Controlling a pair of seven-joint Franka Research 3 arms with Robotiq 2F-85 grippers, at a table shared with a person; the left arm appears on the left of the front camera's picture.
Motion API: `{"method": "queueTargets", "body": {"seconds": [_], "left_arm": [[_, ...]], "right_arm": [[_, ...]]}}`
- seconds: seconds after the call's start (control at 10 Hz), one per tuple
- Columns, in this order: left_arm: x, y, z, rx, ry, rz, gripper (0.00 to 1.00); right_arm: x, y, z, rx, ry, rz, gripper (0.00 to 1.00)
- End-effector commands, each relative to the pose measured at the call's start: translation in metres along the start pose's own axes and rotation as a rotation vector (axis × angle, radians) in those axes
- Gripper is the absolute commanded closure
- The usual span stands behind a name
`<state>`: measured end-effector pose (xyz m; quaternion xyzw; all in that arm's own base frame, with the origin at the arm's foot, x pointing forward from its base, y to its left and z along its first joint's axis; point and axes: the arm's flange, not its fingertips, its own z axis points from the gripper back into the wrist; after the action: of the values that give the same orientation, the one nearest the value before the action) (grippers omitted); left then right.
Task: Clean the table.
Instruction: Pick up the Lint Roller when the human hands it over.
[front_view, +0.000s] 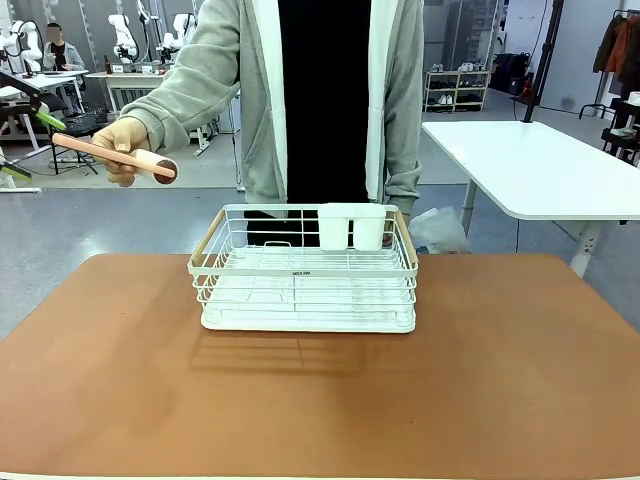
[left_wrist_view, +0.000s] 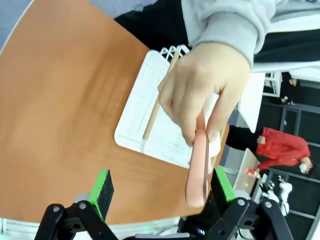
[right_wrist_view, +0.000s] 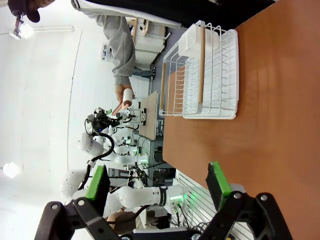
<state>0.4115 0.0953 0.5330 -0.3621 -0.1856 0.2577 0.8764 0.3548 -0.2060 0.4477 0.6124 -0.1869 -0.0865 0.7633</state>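
Table of smooth, matte reddish-brown with rounded corners (front_view: 120, 380) carried a white wire dish rack (front_view: 250, 290) at its far middle, and no wiping of it had begun. You were, by my reading, at the handover step. The person's hand (front_view: 125, 140) held a pink-handled lint roller with a white roll (front_view: 110, 155) up and to the left of the rack, handle end offered to your left gripper (left_wrist_view: 162, 187).

That gripper's fingers stood wide apart and grasped nothing. The pink handle lay in the gap, close against one green pad (left_wrist_view: 222, 182); whether it touched that pad you could not tell.

The next move called for centring the handle between the pads, closing firmly low on the handle, clear of the person's fingers, and waiting for the hand to let go before pulling away towards the tabletop.

Your right gripper (right_wrist_view: 157, 182) hung over the tabletop on your side of the rack, well apart from it, fingers spread and holding nothing.
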Motion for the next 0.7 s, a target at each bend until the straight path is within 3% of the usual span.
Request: {"method": "queueTargets", "body": {"seconds": [0.0,0.1,0.4,0.6], "left_arm": [[-0.01,-0.001,-0.017,-0.004,-0.073,0.033,0.0],[-0.009,-0.001,-0.025,-0.039,-0.105,0.027,0.0],[-0.009,-0.002,-0.037,-0.119,-0.042,0.013,0.0],[-0.009,-0.001,-0.039,-0.14,-0.015,0.019,0.07]], "right_arm": [[-0.002,0.004,0.0,0.015,-0.006,-0.01,0.0],[-0.002,0.004,0.0,0.015,-0.006,-0.01,0.0],[-0.002,0.004,0.0,0.015,-0.006,-0.01,0.0],[-0.002,0.004,0.0,0.015,-0.006,-0.01,0.0]]}}
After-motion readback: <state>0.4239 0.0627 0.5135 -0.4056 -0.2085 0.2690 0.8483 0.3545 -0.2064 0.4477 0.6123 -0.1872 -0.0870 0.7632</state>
